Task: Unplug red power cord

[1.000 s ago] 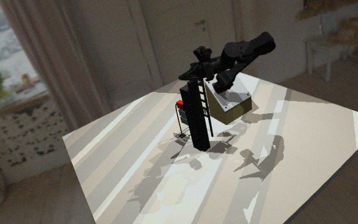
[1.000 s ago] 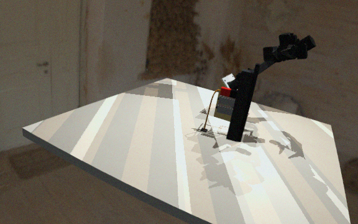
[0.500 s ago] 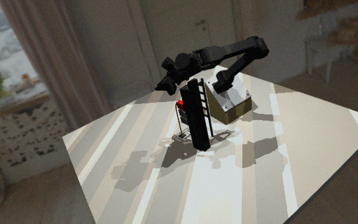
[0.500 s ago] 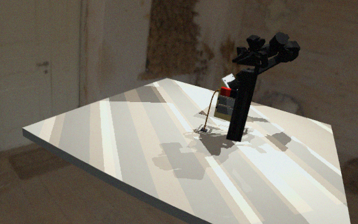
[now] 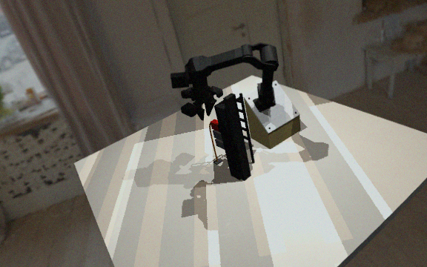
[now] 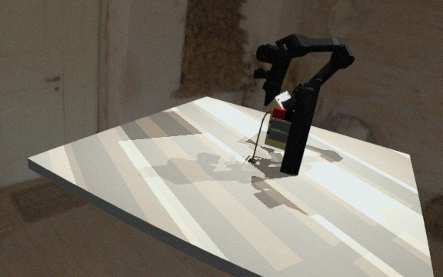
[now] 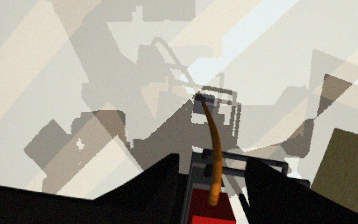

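Overhead, the gripper [image 5: 203,107] is hanging just above the plug [image 5: 214,124].

Its jaws are standing partly apart, one on each side of the plug in the wrist view, gripping nothing. The plug is sitting in the upright strip [image 5: 233,136], near its top, and the cord [image 7: 213,150] is curving down to the table [image 5: 302,208].

Arm arched over from far-side base, wrist pointing down.
Gripper [image 5: 203,109] hangs nose-down left of the base; fingers part-closed with a gap between, nothing gripped.
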